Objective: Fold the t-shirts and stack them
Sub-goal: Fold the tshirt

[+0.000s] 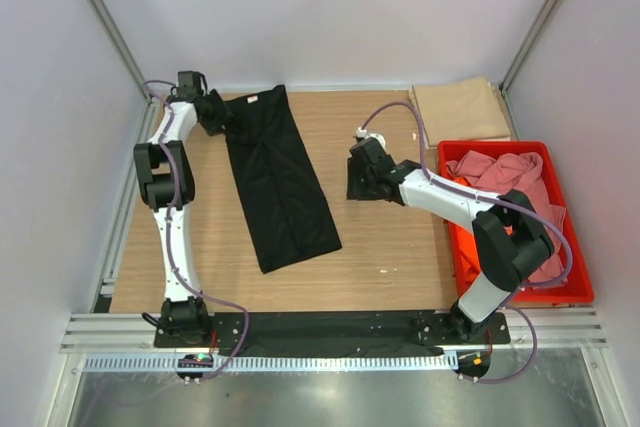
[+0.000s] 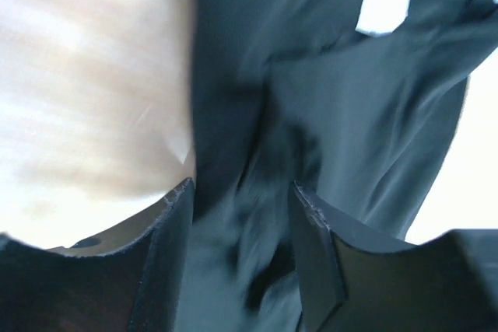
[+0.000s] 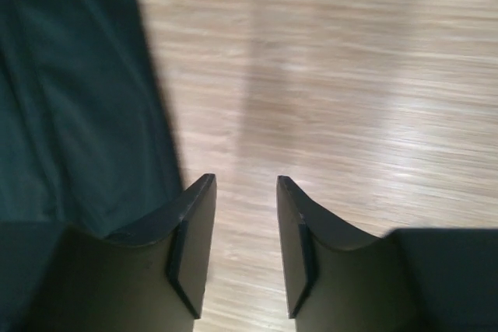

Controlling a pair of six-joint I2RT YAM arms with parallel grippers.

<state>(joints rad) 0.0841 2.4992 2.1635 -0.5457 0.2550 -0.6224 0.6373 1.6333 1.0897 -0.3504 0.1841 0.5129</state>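
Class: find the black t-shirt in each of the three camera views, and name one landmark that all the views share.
Top external: the black t-shirt lies as a long strip, left of centre.
Left wrist: it fills the centre and right.
Right wrist: it runs along the left edge.
Shared landmark: the wooden tabletop.

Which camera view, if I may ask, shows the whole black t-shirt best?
The top external view: the whole black t-shirt lies as a long folded strip. The left wrist view gives a blurred close-up near its label; the right wrist view catches just one edge.
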